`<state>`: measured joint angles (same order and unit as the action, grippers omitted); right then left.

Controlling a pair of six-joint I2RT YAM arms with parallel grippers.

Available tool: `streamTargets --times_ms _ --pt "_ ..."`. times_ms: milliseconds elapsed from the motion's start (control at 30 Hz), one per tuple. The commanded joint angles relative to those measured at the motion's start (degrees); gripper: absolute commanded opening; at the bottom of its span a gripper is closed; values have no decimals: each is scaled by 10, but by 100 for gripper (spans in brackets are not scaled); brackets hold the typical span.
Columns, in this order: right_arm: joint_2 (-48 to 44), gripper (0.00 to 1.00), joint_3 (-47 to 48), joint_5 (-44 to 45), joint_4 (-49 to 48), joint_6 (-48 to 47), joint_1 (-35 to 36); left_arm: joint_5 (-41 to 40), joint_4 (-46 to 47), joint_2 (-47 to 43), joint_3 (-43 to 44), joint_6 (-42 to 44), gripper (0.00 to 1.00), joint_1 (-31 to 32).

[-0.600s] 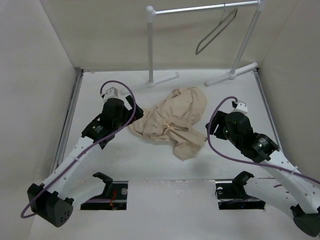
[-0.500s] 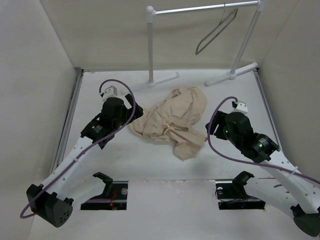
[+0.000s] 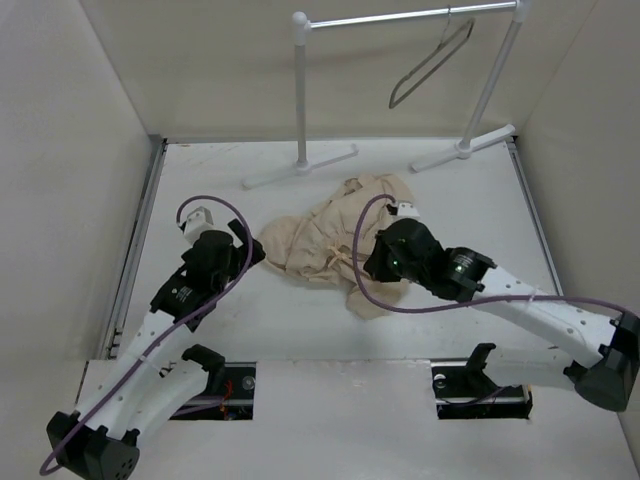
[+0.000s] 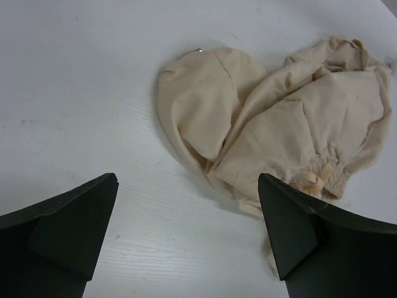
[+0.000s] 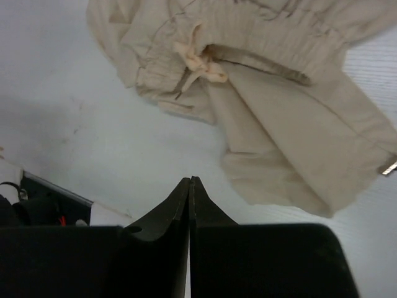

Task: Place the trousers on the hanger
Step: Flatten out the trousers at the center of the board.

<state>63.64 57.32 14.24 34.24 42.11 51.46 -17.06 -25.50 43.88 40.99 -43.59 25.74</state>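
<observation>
Gaping wide, left gripper jaws hold nothing; trousers lie crumpled just beyond, center-right of wrist view. Right gripper jaws pressed tight together, empty, tips near cloth edge over table. Hanger hangs on rack, top right, well apart from trousers.

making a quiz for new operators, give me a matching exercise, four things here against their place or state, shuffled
Things:
1 trousers
2 hanger
3 left gripper
4 right gripper

Place or state:
a shut, holding nothing
b hanging from the white rack
c wide open
d crumpled on the table

Pairs: 1-d, 2-b, 3-c, 4-a
</observation>
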Motion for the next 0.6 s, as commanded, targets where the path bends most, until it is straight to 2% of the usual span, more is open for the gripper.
streamTargets --times_ms 0,33,67,100,133,167,200,267,333,367,400,433,567 --pt "91 15 62 -55 -94 -16 22 -25 23 -33 -42 -8 100 -24" --pt "113 18 74 -67 -101 -21 22 9 39 -31 -55 -4 90 -34" --pt "146 24 92 -79 -108 -29 22 29 49 -29 -64 -6 73 -42" --pt "188 37 111 -87 -123 -40 22 48 58 -24 -82 -17 42 -52" --pt "205 42 118 -90 -132 -46 21 52 55 -18 -90 -30 33 -56" --pt "221 47 124 -92 -139 -48 22 54 48 -12 -96 -39 30 -58" --pt "254 54 136 -98 -149 -50 22 57 45 -1 -108 -50 28 -68" --pt "287 60 152 -111 -158 -53 20 62 50 10 -119 -60 30 -72" --pt "321 66 170 -113 -160 -56 21 56 56 25 -122 -69 46 -74" --pt "324 67 172 -113 -160 -57 22 56 58 27 -123 -70 47 -74" --pt "343 70 182 -110 -161 -59 22 59 70 38 -126 -76 55 -74" --pt "361 71 192 -107 -162 -59 22 62 78 48 -130 -81 59 -74" --pt "405 68 226 -82 -160 -57 18 83 126 95 -144 -99 63 -64"
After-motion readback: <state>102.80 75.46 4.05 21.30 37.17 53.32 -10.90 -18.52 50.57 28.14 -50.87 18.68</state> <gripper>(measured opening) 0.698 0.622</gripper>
